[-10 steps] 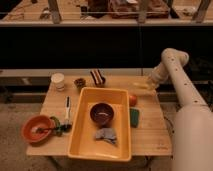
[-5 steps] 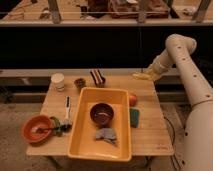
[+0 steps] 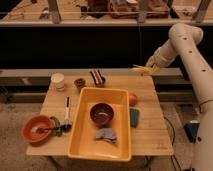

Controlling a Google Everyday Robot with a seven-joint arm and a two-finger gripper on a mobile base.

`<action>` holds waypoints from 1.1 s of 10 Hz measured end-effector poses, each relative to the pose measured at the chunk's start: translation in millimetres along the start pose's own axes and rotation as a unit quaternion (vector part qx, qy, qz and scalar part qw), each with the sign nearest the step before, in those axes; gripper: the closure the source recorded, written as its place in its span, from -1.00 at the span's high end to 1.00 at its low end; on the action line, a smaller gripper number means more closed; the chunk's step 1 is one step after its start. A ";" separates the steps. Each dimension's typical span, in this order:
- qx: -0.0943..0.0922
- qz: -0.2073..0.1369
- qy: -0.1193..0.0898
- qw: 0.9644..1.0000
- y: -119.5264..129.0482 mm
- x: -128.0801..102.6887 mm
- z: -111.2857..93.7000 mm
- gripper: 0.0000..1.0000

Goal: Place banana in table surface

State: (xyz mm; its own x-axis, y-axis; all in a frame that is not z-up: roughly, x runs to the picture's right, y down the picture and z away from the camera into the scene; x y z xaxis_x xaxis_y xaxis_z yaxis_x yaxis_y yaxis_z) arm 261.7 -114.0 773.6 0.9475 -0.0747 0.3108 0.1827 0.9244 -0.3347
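Observation:
My gripper (image 3: 149,65) hangs in the air over the back right corner of the light wooden table surface (image 3: 148,127). It holds the banana (image 3: 140,69), a small pale-yellow fruit that sticks out to the left of the fingers. The banana is held above the tabletop and does not touch it. The white arm comes down to the gripper from the upper right.
A large yellow tub (image 3: 123,120) on the table's middle holds a dark bowl (image 3: 102,113) and a grey cloth (image 3: 106,135). An orange fruit (image 3: 133,99) and a green sponge (image 3: 135,117) lie right of it. An orange bowl (image 3: 37,127), white cup (image 3: 58,81) and marker (image 3: 67,107) are at the left.
The gripper has risen with the banana, from close above the table's back right corner to higher up and slightly left. Nothing on the table has moved.

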 end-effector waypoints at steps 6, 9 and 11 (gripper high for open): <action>-0.019 0.010 0.002 1.000 0.7 19.9 41.7 -0.38; -0.031 0.019 0.007 0.999 5.6 33.6 68.3 -0.38; -0.039 0.025 0.011 0.999 9.1 43.1 84.6 -0.38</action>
State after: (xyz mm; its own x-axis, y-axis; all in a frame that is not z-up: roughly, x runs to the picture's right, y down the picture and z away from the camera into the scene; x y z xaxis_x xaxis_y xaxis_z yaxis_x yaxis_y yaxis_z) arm 282.0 -77.2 859.2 0.9616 -0.0385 0.2719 0.1540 0.8954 -0.4177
